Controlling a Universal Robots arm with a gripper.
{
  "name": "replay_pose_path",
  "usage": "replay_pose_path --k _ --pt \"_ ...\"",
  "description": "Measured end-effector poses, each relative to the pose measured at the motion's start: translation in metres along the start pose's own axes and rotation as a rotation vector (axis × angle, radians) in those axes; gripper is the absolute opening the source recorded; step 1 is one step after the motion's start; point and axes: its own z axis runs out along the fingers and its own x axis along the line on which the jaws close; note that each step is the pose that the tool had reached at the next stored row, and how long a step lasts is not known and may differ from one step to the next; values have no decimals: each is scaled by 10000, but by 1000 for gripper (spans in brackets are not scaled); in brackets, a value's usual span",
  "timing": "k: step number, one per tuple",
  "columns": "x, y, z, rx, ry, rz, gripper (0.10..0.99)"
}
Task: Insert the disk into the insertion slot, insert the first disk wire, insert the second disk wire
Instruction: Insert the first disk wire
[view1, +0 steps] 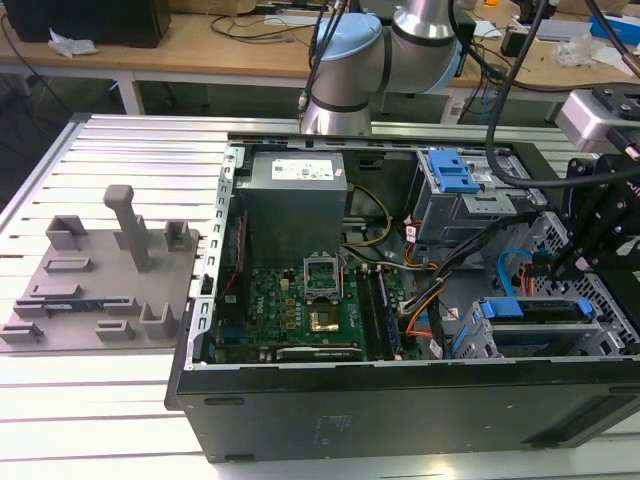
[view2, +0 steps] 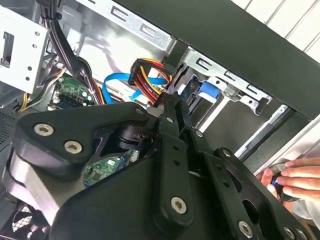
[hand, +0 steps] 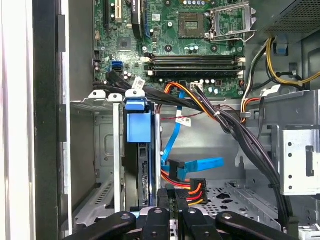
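Note:
The disk (view1: 535, 312), in its blue carrier (hand: 138, 125), sits inside the insertion slot (view1: 468, 340), a low grey cage (hand: 100, 150) in the case's corner at the exterior view's right. My gripper (hand: 174, 196) hangs just beside the disk's end, shut on the black plug (hand: 197, 185) of a wire with red, orange and yellow strands (view2: 146, 70). In the second wrist view the gripper (view2: 172, 102) points at the carrier (view2: 202, 92). A flat blue wire (hand: 200, 164) lies loose next to the plug. In the exterior view the gripper (view1: 548, 268) is above the slot.
A grey power supply (view1: 295, 200), the motherboard (view1: 300, 300) and a taller cage with a blue latch (view1: 455, 185) fill the case. Black cable bundles (hand: 235, 135) cross near the slot. A grey fixture plate (view1: 100, 280) lies at the exterior view's left. A person's hand (view2: 295, 177) rests outside the case wall.

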Motion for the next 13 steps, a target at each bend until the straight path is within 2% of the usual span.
replay_pose_path --k 7,13 --pt "44 9 3 0 0 2 165" --pt "120 19 26 0 -1 2 165"
